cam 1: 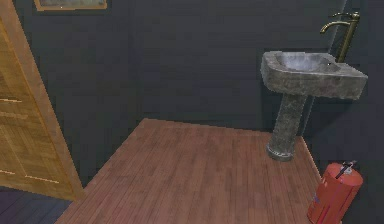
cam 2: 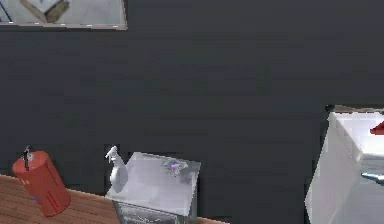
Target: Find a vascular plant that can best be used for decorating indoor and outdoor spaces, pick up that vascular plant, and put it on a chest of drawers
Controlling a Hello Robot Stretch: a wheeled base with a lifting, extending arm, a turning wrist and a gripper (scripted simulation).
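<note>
A bathroom corner with dark walls and a wooden floor (cam 1: 190, 170). A grey stone pedestal sink (cam 1: 300, 85) with a brass tap (cam 1: 342, 30) stands at the forward view's right. Beside it on the floor leans a red fire extinguisher (cam 1: 335, 193), and the red fire extinguisher (cam 2: 40, 182) also lies at the arm side view's lower left.
A wooden door (cam 1: 25, 110) stands at the forward view's left, with a framed picture (cam 1: 70, 5) high on the wall. A small glass-topped table (cam 2: 155, 185) carries a white spray bottle (cam 2: 118, 170) and a small purplish item (cam 2: 178, 168). A white cabinet is at right, a framed picture at upper left.
</note>
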